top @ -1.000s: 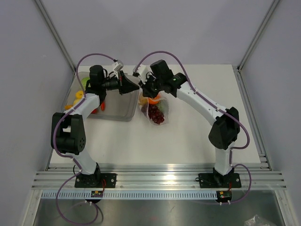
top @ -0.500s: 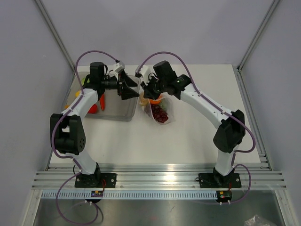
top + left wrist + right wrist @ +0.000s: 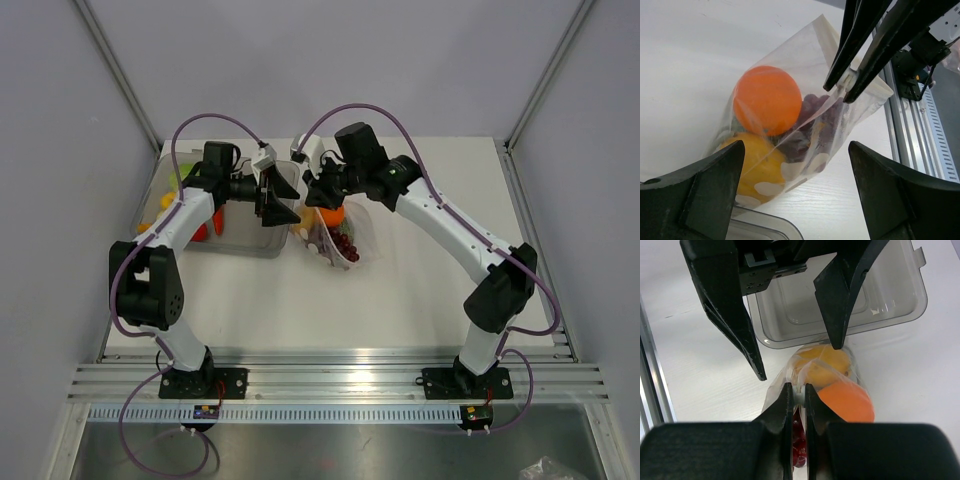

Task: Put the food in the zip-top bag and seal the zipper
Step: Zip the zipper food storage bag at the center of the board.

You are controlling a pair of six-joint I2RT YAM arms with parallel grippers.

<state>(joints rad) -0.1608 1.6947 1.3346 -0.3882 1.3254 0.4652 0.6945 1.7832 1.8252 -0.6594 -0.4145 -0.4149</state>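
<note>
Clear crinkly film made up the zip-top bag [image 3: 340, 238], which sat on the table [image 3: 420, 290] just at the 3 o'clock side of the grey tray [image 3: 245, 238] in the top view. It held an orange [image 3: 767, 100], a yellow piece [image 3: 757, 167] and dark grapes [image 3: 346, 244]. More food [image 3: 168, 200] remained at the tray's 9 o'clock end.

The right gripper [image 3: 798, 394] was nearly closed, pinching the zipper [image 3: 799, 390] at the bag's mouth and holding that edge up. The left gripper [image 3: 278, 197] stood with its jaws spread wide at the bag's 9 o'clock side, holding nothing.

The bag looked light and limp. Its film would probably buckle or slide under a push, and the round fruit inside would roll and shift the weight. The stiffer press strip seemed the only sound place to grip. A pinch there, run along the mouth while the other end stayed anchored, should close it. Whether the strip was already pressed shut along its length could not be told.

A second earlier the left gripper had been shut right beside the right one at the mouth. It had since let go and backed a little toward 6 o'clock. The right arm had swung toward 3 o'clock, and the bag had shifted slightly with it
</note>
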